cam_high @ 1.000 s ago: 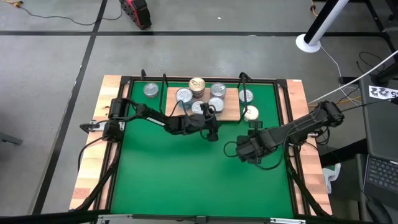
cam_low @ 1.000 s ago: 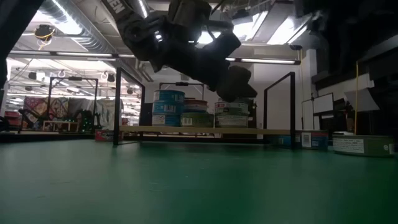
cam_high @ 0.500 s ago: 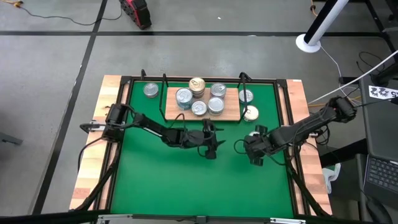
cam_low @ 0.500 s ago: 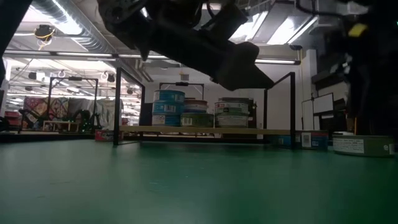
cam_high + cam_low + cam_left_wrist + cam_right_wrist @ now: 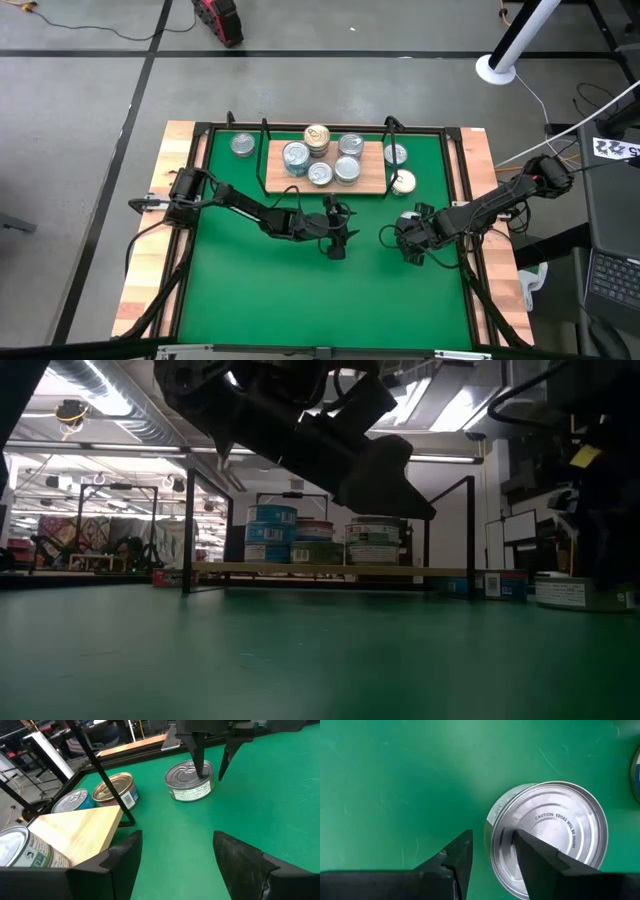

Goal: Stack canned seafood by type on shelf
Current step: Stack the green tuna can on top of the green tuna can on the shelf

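Right wrist view | round ribbed silver tin (image 5: 555, 837) | smooth green mat (image 5: 395, 780)

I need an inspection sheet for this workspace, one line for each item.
surface: green mat.
job's things: shelf holds tins, several stacks; four tins on the mat, one tin under the right gripper.
clutter: nothing seen.
grippers: left gripper open, empty, over the mat; right gripper open, astride that tin's rim.
cables: cable on the floor.
surroundings: laptop, pole base.
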You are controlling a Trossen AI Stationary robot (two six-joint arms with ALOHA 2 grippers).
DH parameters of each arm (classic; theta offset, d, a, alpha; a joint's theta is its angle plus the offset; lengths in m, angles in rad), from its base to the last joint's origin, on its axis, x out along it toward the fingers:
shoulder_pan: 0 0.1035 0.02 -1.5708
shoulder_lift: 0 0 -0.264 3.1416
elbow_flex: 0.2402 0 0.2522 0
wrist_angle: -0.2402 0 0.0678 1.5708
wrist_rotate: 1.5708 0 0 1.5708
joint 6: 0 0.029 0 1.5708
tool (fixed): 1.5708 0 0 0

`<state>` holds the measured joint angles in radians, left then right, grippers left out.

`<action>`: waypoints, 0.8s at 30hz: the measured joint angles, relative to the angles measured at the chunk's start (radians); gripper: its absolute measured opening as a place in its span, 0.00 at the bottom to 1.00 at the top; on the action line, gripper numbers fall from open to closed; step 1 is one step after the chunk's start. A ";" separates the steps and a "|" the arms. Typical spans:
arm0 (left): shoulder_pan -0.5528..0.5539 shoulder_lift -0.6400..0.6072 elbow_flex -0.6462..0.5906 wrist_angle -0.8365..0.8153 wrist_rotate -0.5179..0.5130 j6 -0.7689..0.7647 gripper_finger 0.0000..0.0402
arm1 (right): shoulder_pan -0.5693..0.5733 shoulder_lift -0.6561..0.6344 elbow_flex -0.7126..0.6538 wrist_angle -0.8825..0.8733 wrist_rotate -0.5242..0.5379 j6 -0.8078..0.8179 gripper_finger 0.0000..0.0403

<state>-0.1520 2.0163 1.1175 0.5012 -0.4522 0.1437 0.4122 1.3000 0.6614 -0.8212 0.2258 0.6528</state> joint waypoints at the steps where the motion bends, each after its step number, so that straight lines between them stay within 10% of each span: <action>1: 0.000 0.000 0.000 0.001 0.000 0.000 0.59 | 0.000 -0.001 -0.008 0.010 0.002 0.000 0.36; 11: 0.000 0.000 0.000 0.002 0.000 0.000 0.59 | 0.000 -0.002 -0.035 0.039 0.041 0.000 0.34; 24: 0.000 0.000 0.000 0.003 0.000 0.001 0.59 | 0.000 0.000 -0.037 0.037 0.107 0.001 0.05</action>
<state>-0.1520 2.0163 1.1175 0.5041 -0.4526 0.1444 0.4122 1.2999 0.6243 -0.7845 0.3331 0.6537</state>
